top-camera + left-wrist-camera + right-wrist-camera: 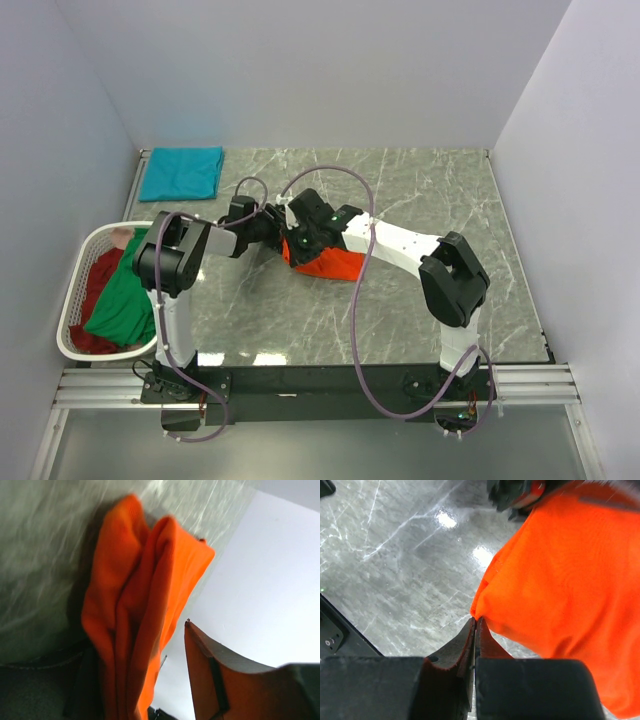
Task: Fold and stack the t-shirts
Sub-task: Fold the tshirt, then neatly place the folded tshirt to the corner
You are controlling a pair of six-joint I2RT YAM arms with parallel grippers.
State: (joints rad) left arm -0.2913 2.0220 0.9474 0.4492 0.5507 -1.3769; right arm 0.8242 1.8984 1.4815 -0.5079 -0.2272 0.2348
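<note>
Orange t-shirt (pixel 328 264): plain bright orange cloth, unfolded, gathered into a crumpled wedge near the middle of the grey marbled counter (pixel 440 190), just in front of both wrists.

Orientation: in the top view its long axis runs across the counter, from the two tools at its left end, slanting slightly nearer toward its right end. Neckline and sleeves cannot be made out, so no facing direction can be recorded.

Surface: in the left wrist view the cloth is bunched into a long strip, with deep folds running along its length.

Right tool (pixel 475 624): fingers pressed together on a pointed corner of the orange t-shirt, and the cloth spreads away from that pinch.

Left tool (pixel 277 230): jaws apart, with the bunched cloth between them. The one finger (pixel 210 680) plainly seen stands clear of the cloth, with white wall showing through the gap.

Other items: a teal t-shirt (pixel 181 172) lies folded flat at the far left corner of the counter. A green t-shirt (pixel 125 298) and a dark red t-shirt (pixel 96 278) lie heaped in the white basket (pixel 72 300) at the left edge.
</note>
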